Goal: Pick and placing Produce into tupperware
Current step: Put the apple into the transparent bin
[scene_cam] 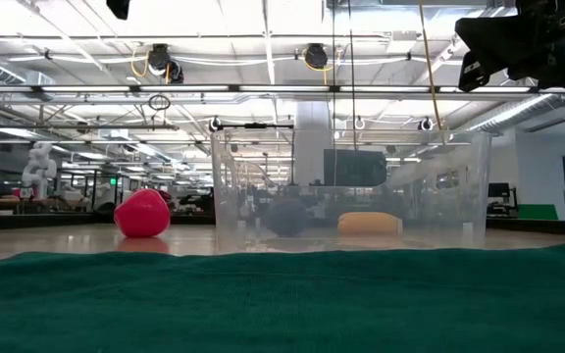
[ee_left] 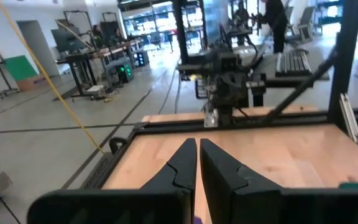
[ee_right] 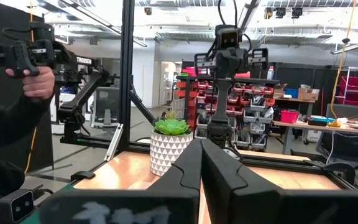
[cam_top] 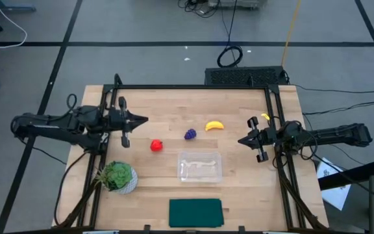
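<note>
Three pieces of produce lie on the wooden table. They are a red fruit (cam_top: 156,145) (scene_cam: 142,214), a purple bunch (cam_top: 190,134) and a yellow banana (cam_top: 214,125). The clear tupperware (cam_top: 200,166) (scene_cam: 351,191) stands on its base nearer the front edge, apart from all three. My left gripper (cam_top: 145,120) (ee_left: 197,152) is shut and raised over the table's left side, pointing level toward the right. My right gripper (cam_top: 240,140) (ee_right: 201,152) is shut at the right side and faces it. Neither holds anything.
A leafy green plant in a white pot (cam_top: 117,176) (ee_right: 171,146) stands at the front left. A dark green flat rectangle (cam_top: 195,212) (scene_cam: 282,299) lies at the front edge. A black frame (cam_top: 193,86) borders the table. A person's hand (ee_right: 39,81) holds a device beyond the table.
</note>
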